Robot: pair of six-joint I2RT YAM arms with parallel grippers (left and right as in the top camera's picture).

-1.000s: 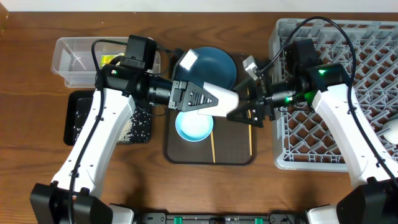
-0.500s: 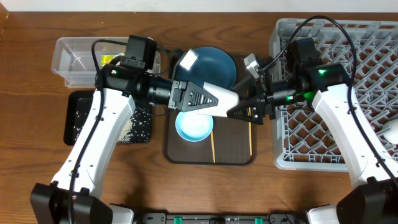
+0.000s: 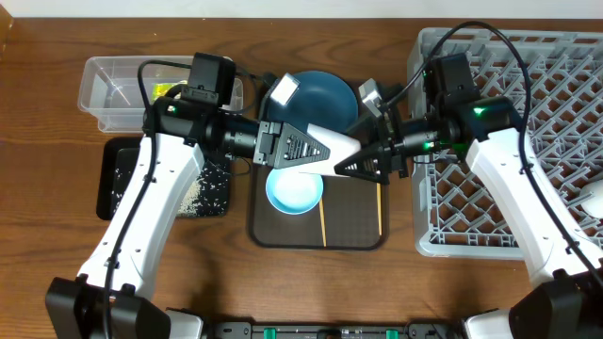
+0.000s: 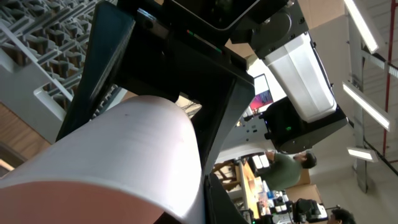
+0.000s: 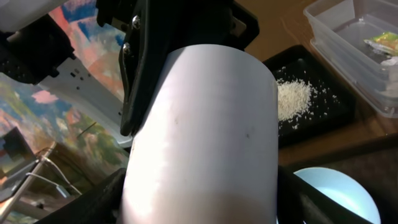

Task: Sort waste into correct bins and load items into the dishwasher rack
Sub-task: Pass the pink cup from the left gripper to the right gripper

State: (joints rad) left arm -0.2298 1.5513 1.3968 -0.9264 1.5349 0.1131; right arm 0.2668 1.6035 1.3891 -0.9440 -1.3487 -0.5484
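At the far left of the desk [image 3: 57, 188] stands one clear tub [image 3: 104, 104], and one yellow-green wrapper [image 3: 168, 91] lies inside it near its middle. Just in front of it sits one black tray [image 3: 111, 179] scattered with many white rice scraps [image 3: 209, 193], most of them heaped toward its right side. Next comes one brown serving tray [image 3: 353, 234]. One light blue bowl [image 3: 294, 192] rests on its left half, and two chopsticks lie lengthwise on it, well apart. One chopstick [image 3: 322, 224] is just right of the bowl and the other chopstick [image 3: 380, 209] is near the tray's right edge. Their far ends are hidden beneath the arms. One dark blue dish [image 3: 325, 99] sits at the tray's far edge. Above the tray, the two arms meet over a single pale cup [image 3: 334, 155], which is held on its side, off the desk. The left end effector [image 3: 316, 153] is clamped on one end of the cup. The right end effector [image 3: 356, 167] has its fingers on either side of the other end, but whether they press on it cannot be told. In the wrist views the cup looks whitish, and its true tint is unclear. At the far right is one grey rack [image 3: 471, 235], with one pale rounded thing [image 3: 594, 200] cut off by the picture's edge.
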